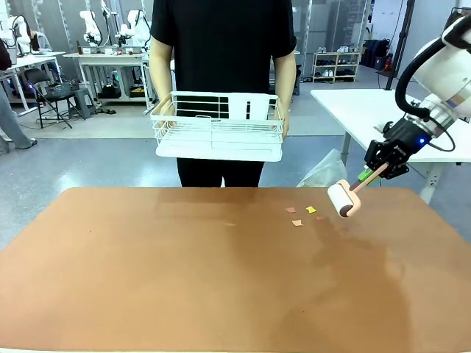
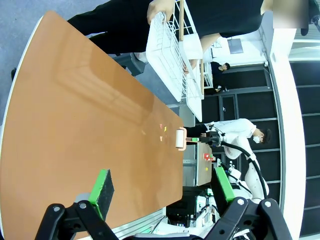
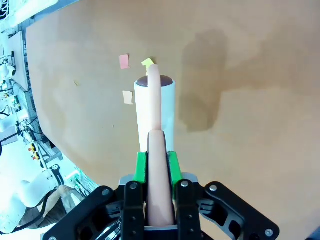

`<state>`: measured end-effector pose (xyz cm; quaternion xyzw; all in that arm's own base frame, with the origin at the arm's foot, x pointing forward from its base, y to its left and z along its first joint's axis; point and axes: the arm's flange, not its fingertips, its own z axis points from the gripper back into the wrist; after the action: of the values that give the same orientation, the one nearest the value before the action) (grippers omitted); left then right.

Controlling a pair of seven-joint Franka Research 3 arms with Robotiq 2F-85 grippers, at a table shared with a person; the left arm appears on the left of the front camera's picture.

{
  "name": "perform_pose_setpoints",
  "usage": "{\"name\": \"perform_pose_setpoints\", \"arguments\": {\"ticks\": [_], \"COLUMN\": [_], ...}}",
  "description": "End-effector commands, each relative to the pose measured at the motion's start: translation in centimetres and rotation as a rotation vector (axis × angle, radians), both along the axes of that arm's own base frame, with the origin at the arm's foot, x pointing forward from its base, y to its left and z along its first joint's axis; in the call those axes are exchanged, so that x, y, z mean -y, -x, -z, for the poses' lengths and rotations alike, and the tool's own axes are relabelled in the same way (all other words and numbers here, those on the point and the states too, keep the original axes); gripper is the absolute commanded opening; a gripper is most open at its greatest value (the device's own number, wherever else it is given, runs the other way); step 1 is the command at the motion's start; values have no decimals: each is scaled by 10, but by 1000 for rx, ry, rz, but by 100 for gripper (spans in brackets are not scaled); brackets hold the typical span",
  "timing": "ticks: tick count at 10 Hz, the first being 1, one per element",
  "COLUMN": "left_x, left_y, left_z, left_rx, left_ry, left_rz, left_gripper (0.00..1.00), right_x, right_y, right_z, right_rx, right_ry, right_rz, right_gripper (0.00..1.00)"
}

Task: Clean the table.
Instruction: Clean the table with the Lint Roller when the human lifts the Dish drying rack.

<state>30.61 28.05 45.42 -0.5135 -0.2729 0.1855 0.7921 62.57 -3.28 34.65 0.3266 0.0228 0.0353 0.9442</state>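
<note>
The reddish-brown table (image 1: 184, 279) spreads across the front view. Small paper scraps (image 1: 303, 215) in pink, yellow and tan lie on it right of centre. My right gripper (image 1: 377, 173) is shut on the pink handle of a lint roller (image 1: 343, 198), whose white roll hangs just above the table beside the scraps. In the right wrist view the lint roller (image 3: 155, 115) runs up from between the green pads (image 3: 140, 167), with the scraps (image 3: 128, 97) just beyond it. My left gripper (image 2: 162, 187) is open above the table (image 2: 75, 130), holding nothing.
A person in black stands at the far side holding a white wire rack (image 1: 218, 126) above the table's far edge. A white table (image 1: 390, 110) stands at the back right. A crumpled plastic bag (image 1: 325, 170) sits behind the table's far edge.
</note>
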Motion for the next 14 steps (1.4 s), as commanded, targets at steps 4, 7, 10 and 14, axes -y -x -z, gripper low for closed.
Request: {"name": "perform_pose_setpoints", "arguments": {"ticks": [4,7,10,14], "left_x": [-1,-1,-1,-1], "left_y": [3,3,3,3], "left_z": [0,0,0,0], "left_rx": [35,35,35,35], "left_ry": [10,10,10,10], "left_rz": [3,3,3,3], "left_gripper": [100,100,100,100], "right_x": [14,18,20,2], "right_y": [-16,-28,-32,-43], "right_z": [18,34,60,102], "right_rx": [42,26,-32,-148], "right_ry": [-122,-151,-168,-170], "right_rz": [-14,6,14,13], "right_gripper": [21,21,21,21]}}
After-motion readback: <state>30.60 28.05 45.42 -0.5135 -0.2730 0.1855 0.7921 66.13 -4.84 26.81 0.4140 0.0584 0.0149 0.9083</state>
